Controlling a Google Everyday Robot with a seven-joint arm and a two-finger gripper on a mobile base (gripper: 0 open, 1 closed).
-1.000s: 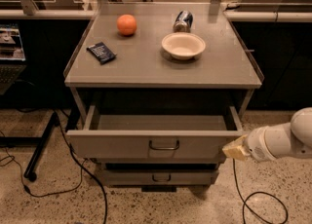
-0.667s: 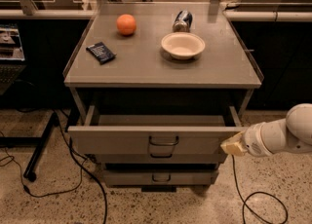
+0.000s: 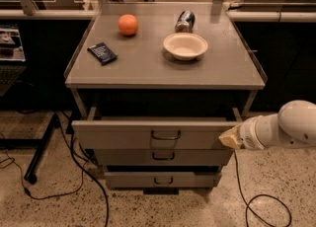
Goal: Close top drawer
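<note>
Top drawer (image 3: pixel 123 133) ajar; gripper (image 3: pixel 228 138) seemingly against its right end; speckled floor (image 3: pixel 49 206).

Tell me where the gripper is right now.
In the camera view, the gripper sits lower right, at the right end of the top drawer, by its front panel and above the middle drawer.

The tool (image 3: pixel 228 138) sits at the top drawer's (image 3: pixel 123 134) right front corner.
</note>
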